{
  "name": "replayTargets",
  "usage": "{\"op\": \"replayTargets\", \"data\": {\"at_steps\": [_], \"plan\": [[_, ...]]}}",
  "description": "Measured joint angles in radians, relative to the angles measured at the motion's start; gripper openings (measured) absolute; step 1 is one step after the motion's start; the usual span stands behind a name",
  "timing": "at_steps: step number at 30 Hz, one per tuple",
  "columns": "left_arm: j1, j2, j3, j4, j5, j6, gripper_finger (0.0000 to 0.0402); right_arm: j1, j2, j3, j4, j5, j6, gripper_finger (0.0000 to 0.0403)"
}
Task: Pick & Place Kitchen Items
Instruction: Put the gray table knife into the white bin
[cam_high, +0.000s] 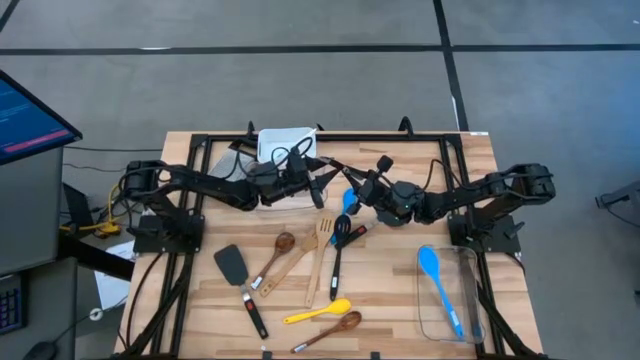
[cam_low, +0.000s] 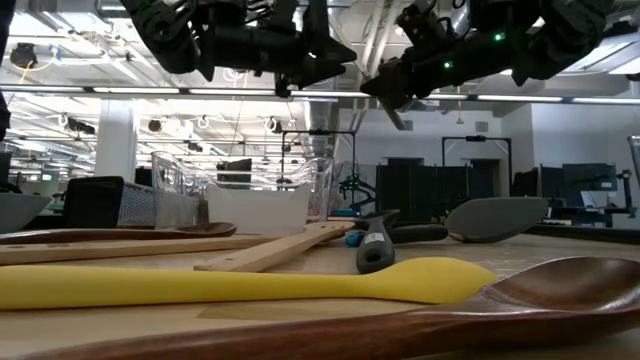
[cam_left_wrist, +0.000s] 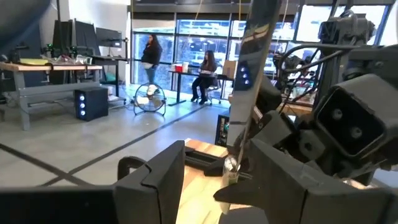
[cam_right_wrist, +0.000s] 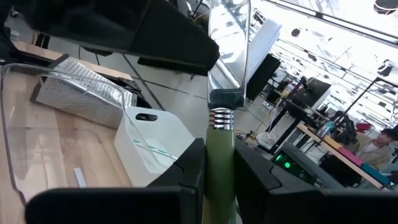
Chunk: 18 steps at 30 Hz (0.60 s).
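Note:
My right gripper (cam_high: 362, 188) (cam_right_wrist: 219, 152) is shut on a small knife with a green handle and a shiny blade (cam_right_wrist: 229, 43), high above the far middle of the table. My left gripper (cam_high: 322, 185) (cam_left_wrist: 214, 171) is open and faces it, one finger on either side of the blade (cam_left_wrist: 252, 56). I cannot tell whether they touch it. On the table lie a black spatula (cam_high: 232, 265), wooden spoons (cam_high: 280, 250), a slotted turner (cam_high: 318, 250), a yellow spoon (cam_high: 318, 312) and a blue spoon (cam_high: 348, 200). My right gripper pinches the knife's green handle (cam_right_wrist: 219, 168) between its two fingers, just behind the ringed metal collar. The knife lies along the fingers, and its blade sticks out past their tips toward my left gripper. It is lifted clear of the table.
A clear tub (cam_high: 470, 330) at the right front holds another blue spoon (cam_high: 440, 290). A white bin (cam_high: 283, 145) and a metal grater (cam_right_wrist: 81, 87) stand at the far edge. A black-handled utensil (cam_high: 340, 240) lies mid-table. People sit in the room beyond the table.

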Motion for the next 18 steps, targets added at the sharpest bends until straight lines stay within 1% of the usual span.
{"op": "replayTargets", "data": {"at_steps": [13, 18], "plan": [[0.0, 0.0, 0.0, 0.011, 0.002, -0.03, 0.0166, 0.0, 0.0, 0.0, 0.014, -0.001, 0.0, 0.005], [-0.001, 0.038, 0.036, 0.022, 0.056, -0.067, 0.0166, 0.0, 0.0, 0.0, 0.018, -0.004, 0.0, 0.005]]}}
